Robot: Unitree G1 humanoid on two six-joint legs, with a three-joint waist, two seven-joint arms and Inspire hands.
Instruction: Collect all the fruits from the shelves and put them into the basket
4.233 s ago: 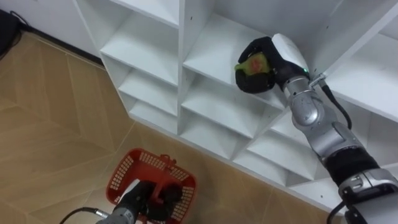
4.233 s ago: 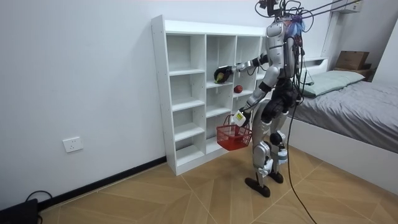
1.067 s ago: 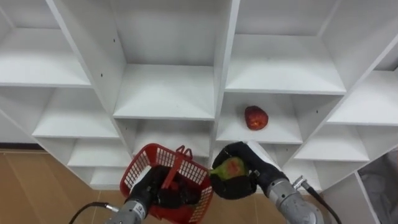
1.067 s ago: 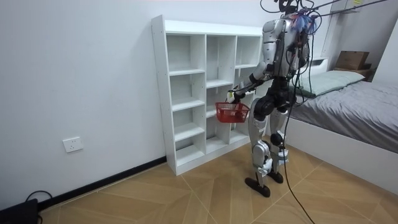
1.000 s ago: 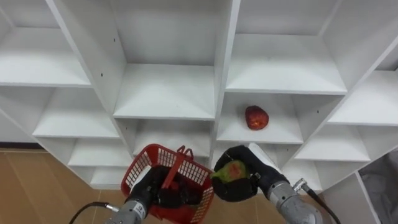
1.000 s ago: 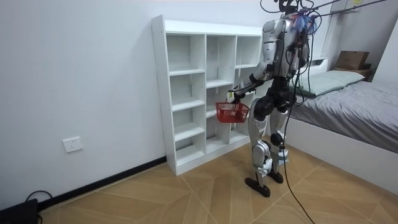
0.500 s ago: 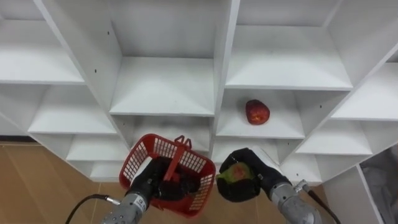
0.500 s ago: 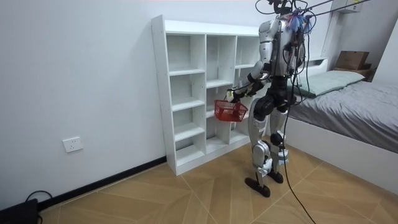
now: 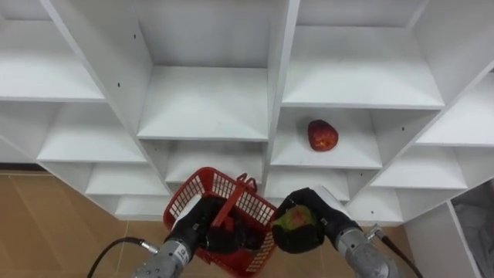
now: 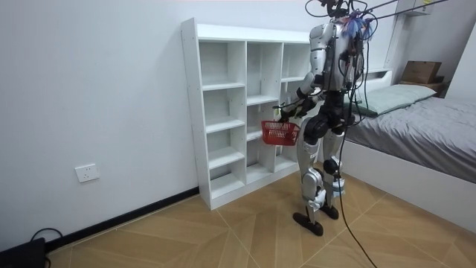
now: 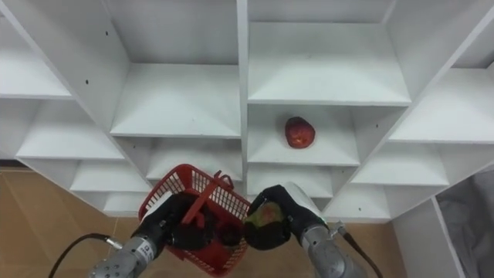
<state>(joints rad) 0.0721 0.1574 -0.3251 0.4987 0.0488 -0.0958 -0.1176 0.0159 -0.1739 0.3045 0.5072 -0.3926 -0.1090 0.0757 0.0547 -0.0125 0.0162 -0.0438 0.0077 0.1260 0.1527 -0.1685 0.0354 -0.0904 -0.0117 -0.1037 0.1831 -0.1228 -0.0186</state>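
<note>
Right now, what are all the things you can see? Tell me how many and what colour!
closet: one, white, against the wall in front of the robot.
basket: one, red, held up in front of the lower shelves.
red fruit: one, red, lying on a shelf above and to the right of the basket.
green fruit: one, green with a reddish patch, held just right of the basket.
bed: one, grey cover, at the room view's right.
wall socket: one, white, low on the wall at the room view's left.
left hand: one, dark, curled round the basket's handle.
right hand: one, dark, curled round the green fruit.
</note>
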